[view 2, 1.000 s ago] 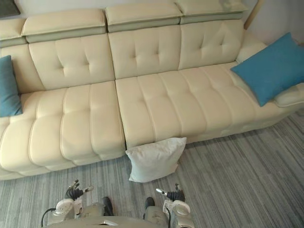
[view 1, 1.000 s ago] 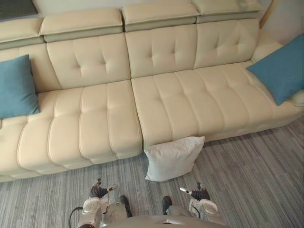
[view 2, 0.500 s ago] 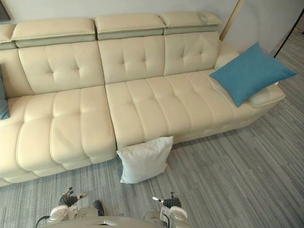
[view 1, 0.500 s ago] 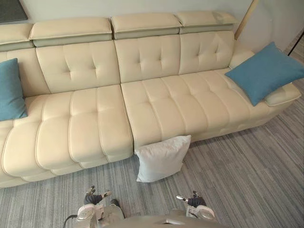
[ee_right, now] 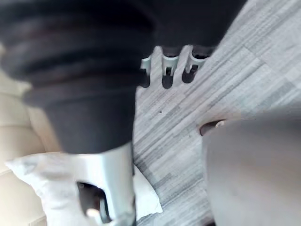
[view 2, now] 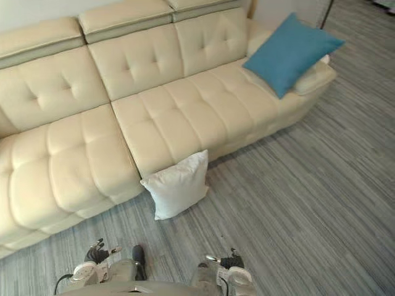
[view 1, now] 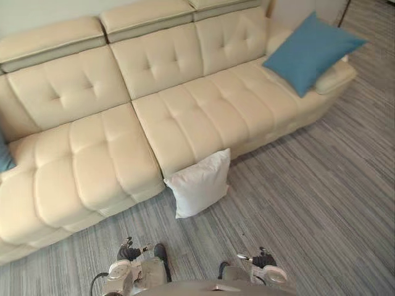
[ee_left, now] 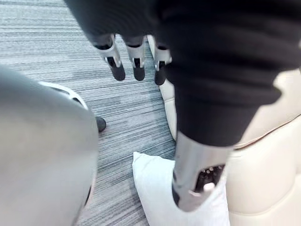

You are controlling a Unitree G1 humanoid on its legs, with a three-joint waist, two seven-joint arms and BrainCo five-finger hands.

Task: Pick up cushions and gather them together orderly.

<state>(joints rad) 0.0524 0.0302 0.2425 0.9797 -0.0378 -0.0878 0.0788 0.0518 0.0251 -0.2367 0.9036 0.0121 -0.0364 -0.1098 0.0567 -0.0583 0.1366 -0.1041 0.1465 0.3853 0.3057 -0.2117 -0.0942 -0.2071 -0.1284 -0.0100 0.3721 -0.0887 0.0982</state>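
I see white cushion [view 1: 199,183] on carpet [view 1: 321,185], leaning on sofa [view 1: 92,154] front; blue cushion [view 1: 311,52] on sofa's right end | left hand [ee_left: 137,60], right hand [ee_right: 168,63]: fingers straight, empty

white cushion [view 1: 199,183] on floor [view 1: 321,197], blue cushion [view 1: 310,51] on sofa [view 1: 203,117]

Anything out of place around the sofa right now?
Yes: the white cushion is off the sofa, standing on the floor and leaning against the seat front. The blue cushion leans at the sofa's right end, far from it.
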